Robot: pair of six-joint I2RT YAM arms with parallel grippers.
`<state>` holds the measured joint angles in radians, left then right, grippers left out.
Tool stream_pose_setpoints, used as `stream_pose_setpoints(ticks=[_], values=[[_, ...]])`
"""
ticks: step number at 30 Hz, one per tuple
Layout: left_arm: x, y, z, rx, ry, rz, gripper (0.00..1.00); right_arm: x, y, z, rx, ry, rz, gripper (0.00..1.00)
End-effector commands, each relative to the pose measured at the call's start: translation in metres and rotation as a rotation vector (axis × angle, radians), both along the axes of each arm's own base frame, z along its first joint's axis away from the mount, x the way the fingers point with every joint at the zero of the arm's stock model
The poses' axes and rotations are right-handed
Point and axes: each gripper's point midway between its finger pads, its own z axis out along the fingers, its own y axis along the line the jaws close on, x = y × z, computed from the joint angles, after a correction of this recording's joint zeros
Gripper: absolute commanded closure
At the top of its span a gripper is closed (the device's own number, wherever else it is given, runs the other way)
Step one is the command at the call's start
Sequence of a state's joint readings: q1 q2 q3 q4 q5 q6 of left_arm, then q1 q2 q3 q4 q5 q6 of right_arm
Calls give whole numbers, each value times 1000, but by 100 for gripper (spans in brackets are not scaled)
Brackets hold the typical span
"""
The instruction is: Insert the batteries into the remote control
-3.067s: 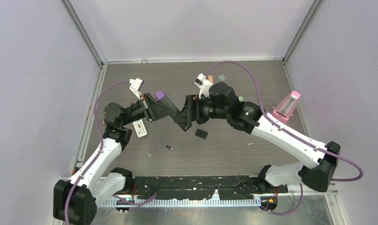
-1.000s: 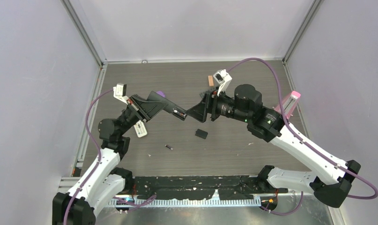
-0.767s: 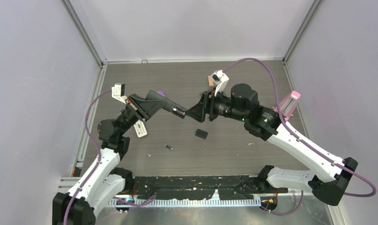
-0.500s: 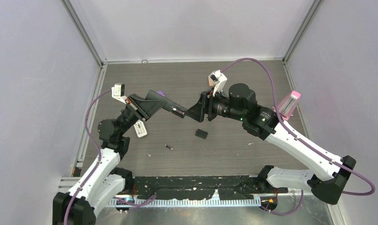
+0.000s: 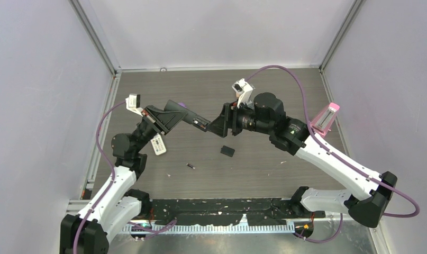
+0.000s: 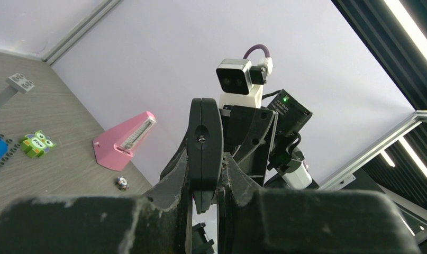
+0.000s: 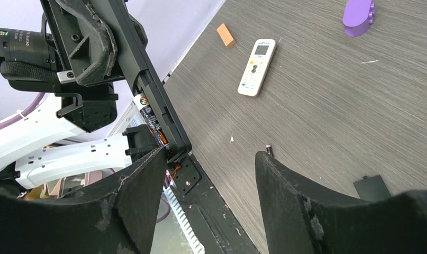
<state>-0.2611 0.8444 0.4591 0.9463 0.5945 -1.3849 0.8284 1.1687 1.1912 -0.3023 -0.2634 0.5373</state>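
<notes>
Black jaws of the left gripper [image 6: 205, 182] clamp the dark remote [image 7: 147, 87] aloft, one battery [image 7: 149, 117] showing in its open bay. The right gripper [image 7: 208, 159] gapes wide and empty beside its tip. A nudge there could twist the remote loose or spill the cell. Another battery [image 5: 190, 166] lies on the table [image 5: 264, 95] below.
</notes>
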Motion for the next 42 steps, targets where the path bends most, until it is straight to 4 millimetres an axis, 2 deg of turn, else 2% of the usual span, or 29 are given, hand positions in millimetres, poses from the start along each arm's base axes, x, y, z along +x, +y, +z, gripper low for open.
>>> stream_pose_setpoints(ticks=[1, 5, 13, 20, 33, 35, 39, 40, 41, 42], values=[[-14, 2, 23, -44, -102, -12, 100, 4, 6, 11, 35, -12, -3, 33], [-13, 2, 20, -37, -99, -11, 100, 6, 3, 9, 13, -15, -22, 31], [-11, 4, 18, -25, -106, 8, 100, 5, -9, 10, -20, -56, -26, 20], [-10, 4, 17, -16, -110, 12, 100, 1, -15, 14, -13, -65, -4, 16], [-6, 5, 10, 1, -101, 30, 100, -13, -21, 41, 62, -114, 57, 14], [-7, 5, 10, 2, -103, 30, 100, -13, -19, 45, 84, -108, 59, 13], [-7, 5, 10, 5, -107, 30, 100, -9, -8, 51, 192, -48, 38, 2], [-7, 5, 11, 5, -109, 29, 100, -7, -5, 47, 221, 3, 24, 1], [-8, 5, 11, 5, -110, 28, 100, -5, -2, 55, 269, 13, 15, 1], [-8, 5, 11, 6, -111, 26, 100, -1, 2, 53, 274, 27, 9, 1]])
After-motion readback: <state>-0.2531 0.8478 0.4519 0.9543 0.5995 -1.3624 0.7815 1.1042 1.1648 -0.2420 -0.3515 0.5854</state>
